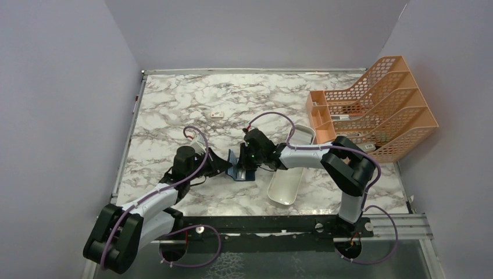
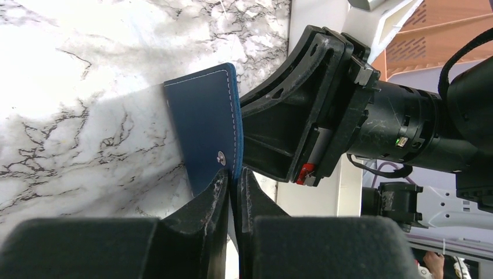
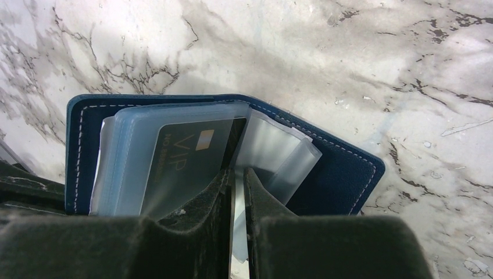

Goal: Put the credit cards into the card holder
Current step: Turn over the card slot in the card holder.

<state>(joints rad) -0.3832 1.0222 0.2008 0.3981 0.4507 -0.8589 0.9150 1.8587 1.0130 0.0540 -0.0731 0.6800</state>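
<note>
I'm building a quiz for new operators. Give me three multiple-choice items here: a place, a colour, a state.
1. The white tray lies: A) left of the card holder B) right of it C) in the orange rack.
2. The card holder's outer cover is: A) red B) green C) navy.
3. The left gripper is: A) wide open B) shut on the holder's cover C) out of view.
1 B: the top view shows it there. 2 C: seen from the left wrist. 3 B: its fingers pinch the cover's edge.
</note>
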